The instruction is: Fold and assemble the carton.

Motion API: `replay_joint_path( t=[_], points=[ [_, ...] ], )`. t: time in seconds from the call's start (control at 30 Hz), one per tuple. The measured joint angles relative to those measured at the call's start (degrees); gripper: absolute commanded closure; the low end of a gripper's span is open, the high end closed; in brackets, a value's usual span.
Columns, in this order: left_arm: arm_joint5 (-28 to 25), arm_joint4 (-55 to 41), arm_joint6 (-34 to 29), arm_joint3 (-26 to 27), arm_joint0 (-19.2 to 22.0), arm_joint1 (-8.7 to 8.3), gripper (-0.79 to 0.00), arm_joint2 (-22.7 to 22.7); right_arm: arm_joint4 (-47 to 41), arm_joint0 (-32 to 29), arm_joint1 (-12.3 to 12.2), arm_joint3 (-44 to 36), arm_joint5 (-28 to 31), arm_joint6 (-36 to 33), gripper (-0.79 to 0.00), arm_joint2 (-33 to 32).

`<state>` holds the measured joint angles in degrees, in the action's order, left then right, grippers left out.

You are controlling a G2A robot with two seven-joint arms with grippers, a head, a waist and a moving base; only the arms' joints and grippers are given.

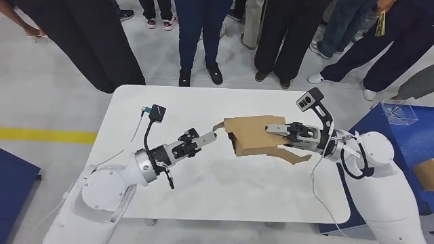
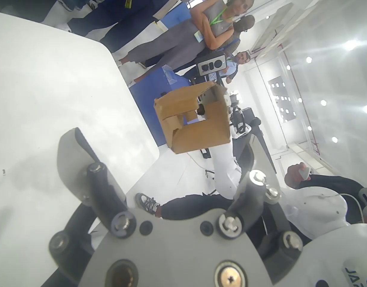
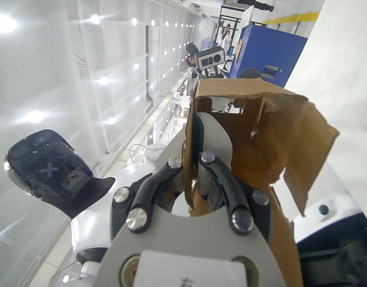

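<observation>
Right gripper (image 3: 191, 138) pinching one wall of the half-formed carton (image 3: 261, 138), aloft over the table (image 1: 169, 108); left gripper (image 1: 211, 135) spread wide, near its open end. Mid-fold, seemingly: next, tucking loose flaps inward against a firm hold.

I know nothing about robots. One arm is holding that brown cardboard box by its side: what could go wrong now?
1. The right gripper pinches just one thin wall of the brown cardboard carton; a push could twist it or pull it loose.
2. The carton's loose flap has ragged edges and might tear or fold badly.
3. The open left gripper sits close to the carton's edge and may knock it instead of catching a flap.
</observation>
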<state>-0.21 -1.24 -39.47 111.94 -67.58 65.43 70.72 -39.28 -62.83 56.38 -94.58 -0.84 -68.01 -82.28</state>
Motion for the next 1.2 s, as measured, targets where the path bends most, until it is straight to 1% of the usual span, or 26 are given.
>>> replay_joint_path(
  t=[0.17, 0.3, 0.4, 0.7, 0.87, 0.97, 1.03, 1.17, 1.2],
  points=[
    [1.68, 2.66, 0.64, -0.3, 1.05, 0.21, -0.785, -2.25, 1.57, -0.48, -0.01, -0.8, 1.12, 0.1, 0.0, 0.8],
    [4.49, 4.81, 1.09, -1.61, 2.27, 0.4, -0.785, -3.8, 1.52, -0.77, -0.07, -1.18, 1.46, -0.11, 0.0, 0.78],
    [5.23, 5.21, 0.58, -2.72, 2.93, 0.51, -0.785, -4.72, 1.19, -1.06, -0.11, -1.42, 1.62, -0.47, 0.0, 0.71],
    [4.91, 6.14, 0.55, -4.5, 4.1, 0.94, -0.785, -7.41, 0.49, -1.74, -0.12, -1.91, 1.23, -1.28, 0.0, 1.69],
    [4.23, 6.81, 0.75, -5.17, 4.84, 1.19, -0.785, -8.76, -1.11, -1.56, 0.02, -1.06, -0.95, -1.52, 0.0, 2.95],
    [3.27, 6.77, 1.53, -4.53, 4.41, 1.11, -0.785, -7.83, -4.89, -0.78, 0.23, 1.49, -4.7, -0.46, 0.0, 3.41],
    [2.09, 6.58, 1.94, -3.17, 3.29, 0.85, -0.785, -6.17, -7.62, 0.25, 0.34, 3.75, -7.78, -0.35, 0.0, 3.67],
    [-1.52, 5.49, 3.16, 0.95, -0.27, 0.1, -0.785, -0.97, -11.31, 2.35, 0.47, 8.07, -13.68, -2.06, 0.0, 4.62],
    [-2.94, 5.34, 3.85, 2.27, -1.63, -0.16, -0.785, 1.08, -12.28, 2.9, 0.51, 9.18, -15.41, -2.88, 0.0, 5.0]
  ],
)
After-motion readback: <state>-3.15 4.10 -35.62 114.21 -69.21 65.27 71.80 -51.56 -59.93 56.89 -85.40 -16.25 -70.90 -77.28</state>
